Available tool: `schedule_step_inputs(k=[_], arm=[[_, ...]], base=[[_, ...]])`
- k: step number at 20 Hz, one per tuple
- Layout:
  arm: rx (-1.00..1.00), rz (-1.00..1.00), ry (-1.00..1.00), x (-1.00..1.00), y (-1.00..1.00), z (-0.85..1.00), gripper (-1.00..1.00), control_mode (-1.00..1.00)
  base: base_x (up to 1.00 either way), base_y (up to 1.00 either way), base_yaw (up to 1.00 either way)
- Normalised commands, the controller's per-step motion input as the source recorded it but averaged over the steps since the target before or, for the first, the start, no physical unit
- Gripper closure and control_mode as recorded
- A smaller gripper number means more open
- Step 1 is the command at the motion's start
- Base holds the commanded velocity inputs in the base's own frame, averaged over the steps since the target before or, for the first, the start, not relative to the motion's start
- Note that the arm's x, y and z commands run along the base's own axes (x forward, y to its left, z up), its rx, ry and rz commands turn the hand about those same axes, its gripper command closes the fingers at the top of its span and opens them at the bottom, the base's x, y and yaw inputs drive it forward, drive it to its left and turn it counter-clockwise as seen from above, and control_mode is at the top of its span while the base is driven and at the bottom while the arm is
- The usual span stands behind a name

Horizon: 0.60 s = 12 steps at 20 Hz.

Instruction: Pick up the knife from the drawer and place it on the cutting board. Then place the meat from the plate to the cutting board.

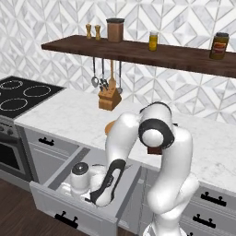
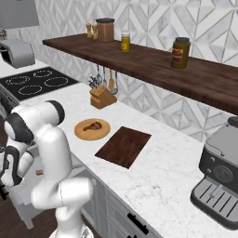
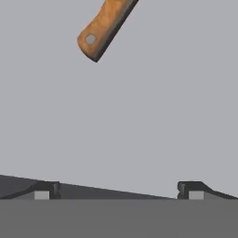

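Observation:
The knife's light brown wooden handle (image 3: 103, 29) lies on the grey floor of the open drawer (image 3: 139, 116), near the top of the hand view; its blade runs out of frame. My gripper (image 3: 118, 191) hovers open just short of the handle, nothing between its fingertips (image 3: 44, 190). From the left base the hand (image 1: 102, 191) dips into the wide drawer (image 1: 69, 209). On the counter, the tan plate (image 2: 81, 132) carries the reddish-brown meat (image 2: 94, 125). Right beside it lies the dark cutting board (image 2: 123, 146), bare.
The white and grey cylinder at the drawer is part of my own arm. A wooden knife block (image 1: 109, 99) sits under the wall shelf (image 1: 138, 51). The stove (image 1: 20, 94) is far left, a coffee machine (image 2: 222, 179) far right.

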Motion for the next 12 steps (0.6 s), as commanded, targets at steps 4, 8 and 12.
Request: schedule_step_inputs(k=[4, 8, 12], arm=[[-0.05, -0.05, 0.00, 0.12, -0.10, 1.00, -1.00, -1.00], [0.00, -0.14, 0.00, 0.22, -0.09, 1.00, -1.00, -1.00], [-0.10, -0.17, 0.00, 0.23, -0.17, 0.92, -1.00, -1.00]], base=[[0.00, 0.00, 0.00], [0.00, 0.00, 0.00], [0.00, 0.00, 0.00]])
